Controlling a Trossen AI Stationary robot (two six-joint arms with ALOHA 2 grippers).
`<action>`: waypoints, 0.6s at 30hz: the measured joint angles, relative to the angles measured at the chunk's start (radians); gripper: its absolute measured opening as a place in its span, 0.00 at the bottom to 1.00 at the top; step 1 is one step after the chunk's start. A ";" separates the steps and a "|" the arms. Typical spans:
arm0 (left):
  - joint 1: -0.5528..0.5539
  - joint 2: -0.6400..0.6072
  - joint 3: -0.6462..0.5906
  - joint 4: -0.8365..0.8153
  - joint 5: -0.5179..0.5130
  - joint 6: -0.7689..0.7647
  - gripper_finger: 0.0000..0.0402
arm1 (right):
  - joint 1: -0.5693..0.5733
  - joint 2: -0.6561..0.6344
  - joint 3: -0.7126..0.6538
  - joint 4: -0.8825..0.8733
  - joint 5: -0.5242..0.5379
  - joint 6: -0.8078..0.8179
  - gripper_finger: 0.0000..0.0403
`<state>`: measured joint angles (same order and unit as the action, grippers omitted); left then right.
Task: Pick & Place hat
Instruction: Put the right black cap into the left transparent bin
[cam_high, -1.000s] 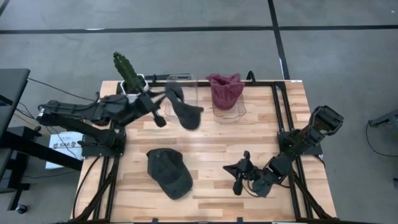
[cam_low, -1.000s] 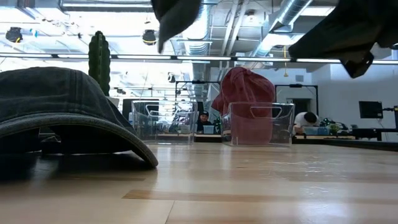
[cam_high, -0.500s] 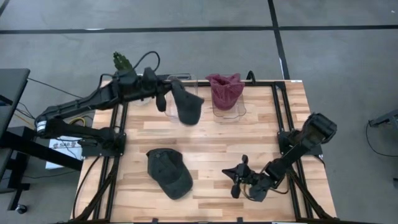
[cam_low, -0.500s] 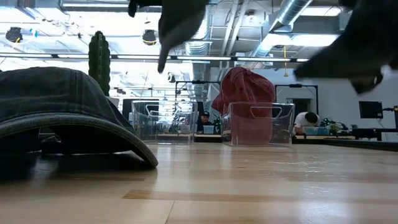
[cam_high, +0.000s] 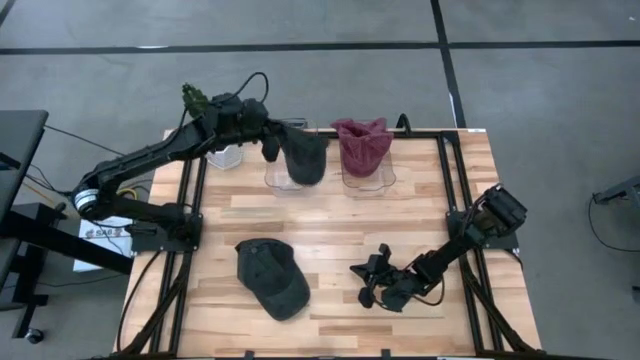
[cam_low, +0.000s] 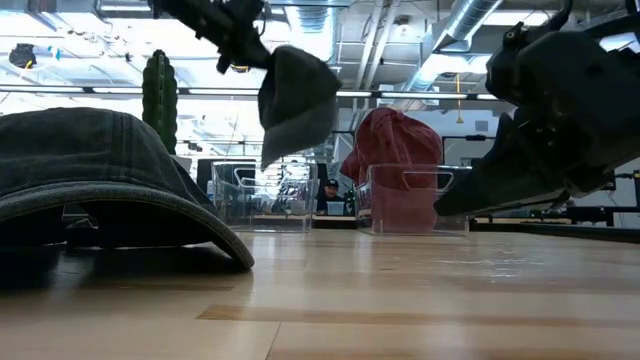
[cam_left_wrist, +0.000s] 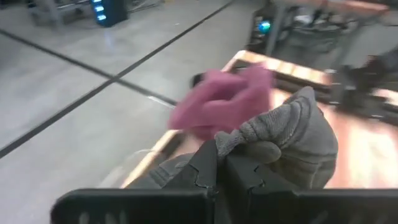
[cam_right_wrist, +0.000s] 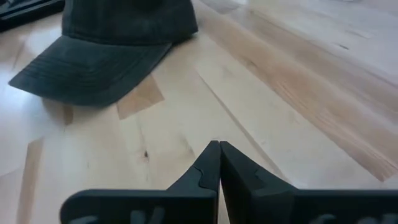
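Left gripper (cam_high: 272, 143): clamped tight on the fabric of a grey hat (cam_high: 304, 158), at the far side of the table; in the left wrist view the two fingers (cam_left_wrist: 205, 163) meet on a fold of the cloth.
Grey hat: hangs from the left gripper above the left of two clear bins (cam_high: 281, 178), its brim hanging down; whether it touches the bin cannot be told.
Maroon hat (cam_high: 362, 145): sits in the right clear bin (cam_high: 370, 178), bulging above its rim, just right of the grey hat.
Dark cap (cam_high: 271, 278): lies on the wooden table (cam_high: 350, 225), near-left of centre, well apart from the bins.
Right gripper (cam_high: 368, 285): low over the near-right part of the table, fingers pressed together with nothing between them, pointing toward the dark cap but apart from it.
Cactus (cam_high: 196, 98): stands at the far-left corner, behind the left arm.
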<state>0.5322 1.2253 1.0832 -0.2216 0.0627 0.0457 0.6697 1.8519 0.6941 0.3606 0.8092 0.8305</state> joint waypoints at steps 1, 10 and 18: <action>0.022 0.007 0.000 0.000 -0.002 0.006 0.02 | 0.001 -0.001 0.000 0.002 -0.001 0.000 0.00; 0.208 0.051 0.000 -0.031 0.031 0.051 0.02 | 0.009 -0.005 0.000 -0.007 -0.023 -0.038 0.00; 0.269 0.136 0.000 -0.049 0.120 0.055 0.02 | -0.021 -0.032 0.000 -0.021 -0.113 -0.079 0.00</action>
<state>0.8010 1.3609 1.0828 -0.2706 0.1825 0.1009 0.6483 1.8194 0.6943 0.3391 0.6966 0.7519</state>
